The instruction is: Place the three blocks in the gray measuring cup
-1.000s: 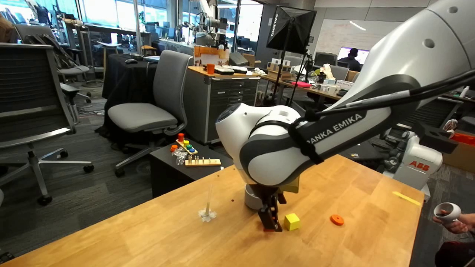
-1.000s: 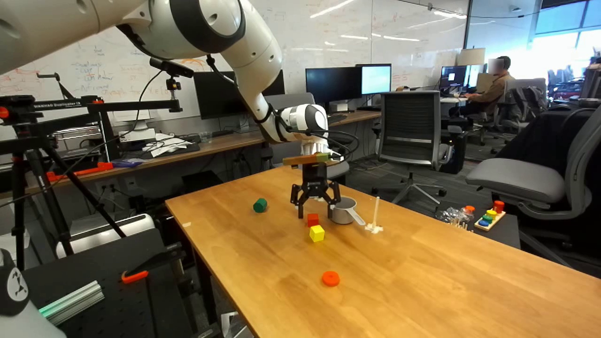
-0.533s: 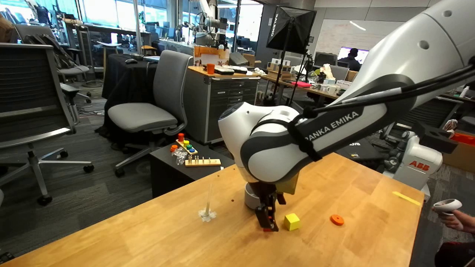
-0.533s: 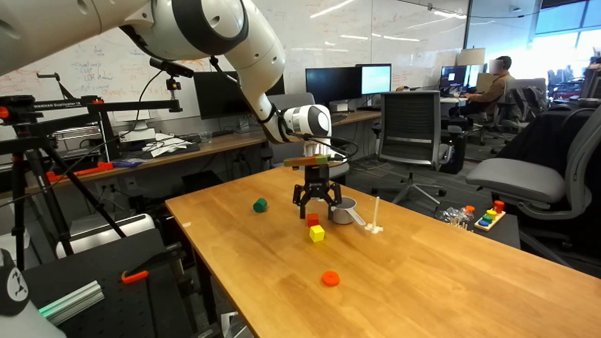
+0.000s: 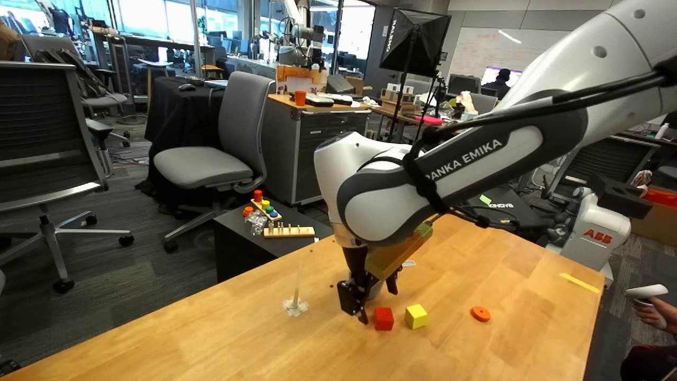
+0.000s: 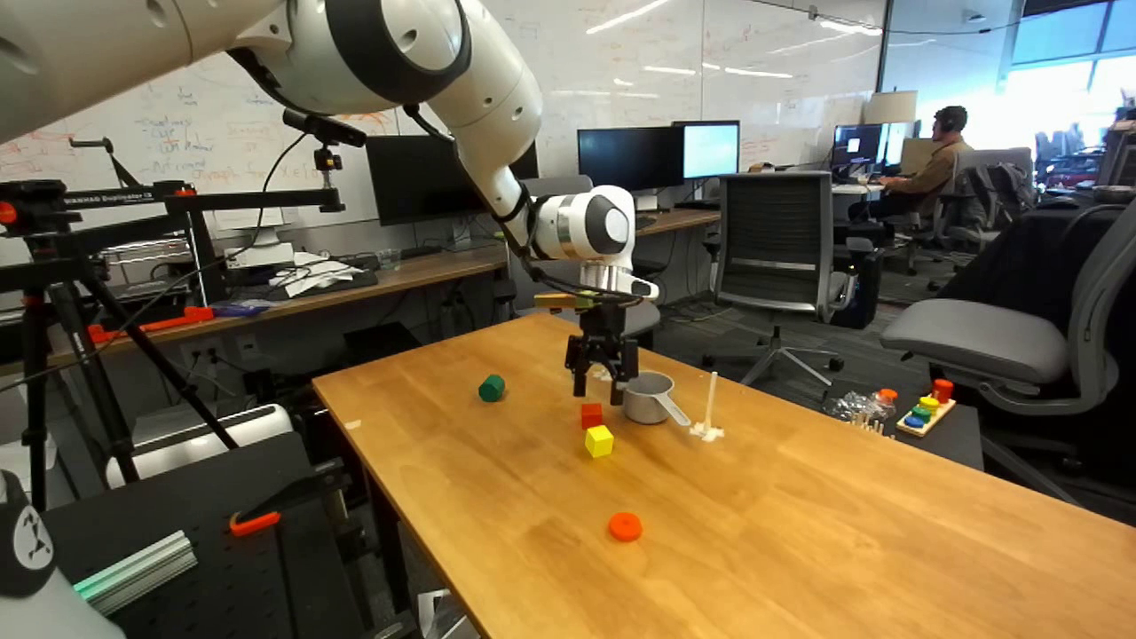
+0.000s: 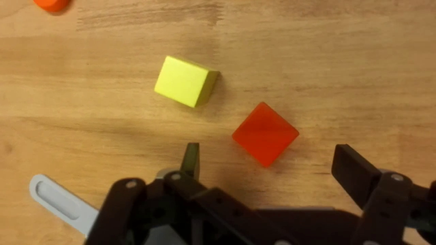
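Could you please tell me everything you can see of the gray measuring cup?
The gray measuring cup is round, plastic by its look, with an open top facing up and a long, straight, pale handle jutting sideways, its end marked by a recess. It stands upright on the table, beside the red cube but apart from it. The tool hangs close by and hides part of it in the wrist view; whether they touch, I cannot tell.

Tabletop (image 6: 754, 532): light-brown wood
Gray measuring cup (image 6: 646, 407): opening upward
Red cube (image 7: 265, 134): near the cup
Yellow cube (image 7: 184, 81): near the red cube
Orange disc (image 6: 625, 526): well apart from both cubes
Green faceted block (image 6: 492, 388): well apart from the cup
Thin stick (image 6: 711, 399): upright, near the cup
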You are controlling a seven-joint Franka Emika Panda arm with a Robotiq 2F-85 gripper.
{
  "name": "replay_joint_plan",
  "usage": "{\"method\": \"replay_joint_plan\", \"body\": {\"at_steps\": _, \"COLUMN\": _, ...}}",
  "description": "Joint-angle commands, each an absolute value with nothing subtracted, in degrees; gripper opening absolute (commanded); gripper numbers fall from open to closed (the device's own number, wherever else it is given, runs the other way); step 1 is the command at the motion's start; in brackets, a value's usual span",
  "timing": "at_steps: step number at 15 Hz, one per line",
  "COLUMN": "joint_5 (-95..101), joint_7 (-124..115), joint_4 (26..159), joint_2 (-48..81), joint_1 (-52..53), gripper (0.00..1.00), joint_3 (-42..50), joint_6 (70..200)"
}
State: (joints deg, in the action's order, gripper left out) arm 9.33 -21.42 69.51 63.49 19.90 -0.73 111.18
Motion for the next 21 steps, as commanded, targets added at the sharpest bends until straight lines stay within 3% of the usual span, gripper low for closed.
{"method": "replay_joint_plan", "body": {"at_steps": 1, "joint_5": 5.71, "joint_7": -30.12, "joint_4": 69.56, "joint_2": 63.09, "joint_1": 20.19, "gripper": 1.0, "joint_3": 0.42, "joint_6": 113.48}}
{"method": "replay_joint_plan", "body": {"at_steps": 10, "joint_5": 2.15, "joint_7": -49.06, "joint_4": 71.67, "joint_2": 62.4, "joint_1": 20.8, "gripper": 1.0, "joint_3": 1.95, "joint_6": 114.98}}
{"method": "replay_joint_plan", "body": {"at_steps": 21, "joint_5": 3.41, "joint_7": -54.48, "joint_4": 74.5, "joint_2": 62.1, "joint_1": 20.2, "gripper": 1.0, "joint_3": 2.39, "joint_6": 115.01}}
